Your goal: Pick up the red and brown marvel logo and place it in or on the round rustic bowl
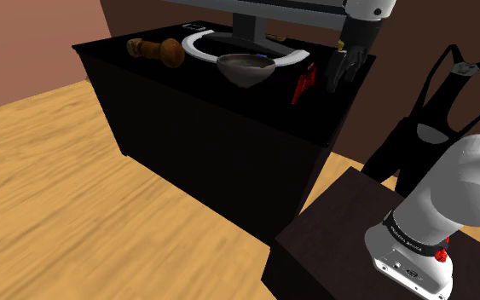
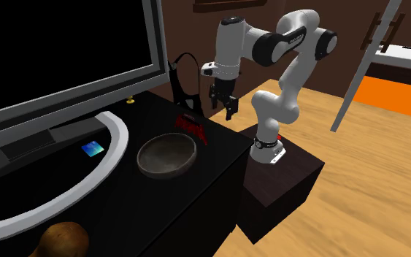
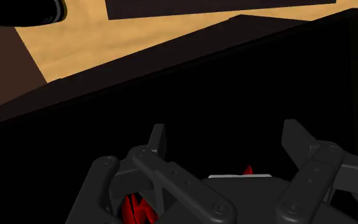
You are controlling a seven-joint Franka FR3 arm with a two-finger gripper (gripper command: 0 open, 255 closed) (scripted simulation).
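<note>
The red logo [image 1: 302,85] stands near the edge of the black cabinet top [image 1: 229,111], just to the shoulder view's right of the round grey-brown bowl [image 1: 245,68]. In the second exterior view the logo [image 2: 193,125] lies close beside the bowl [image 2: 167,155]. My gripper [image 1: 340,75] hangs open a little above the cabinet top, to the right of the logo and apart from it. The second exterior view has the gripper [image 2: 223,106] above and right of the logo. In the wrist view the fingers [image 3: 157,137] stand wide apart with nothing between them, and bits of the red logo [image 3: 136,207] peek past the hand.
A large monitor [image 2: 65,51] stands at the back of the cabinet, with a white curved band [image 2: 87,175] around its foot. A brown wooden piece [image 1: 157,49] lies at the far end. A small blue card [image 2: 92,149] lies near the bowl. A black garment [image 1: 434,111] hangs beside the cabinet.
</note>
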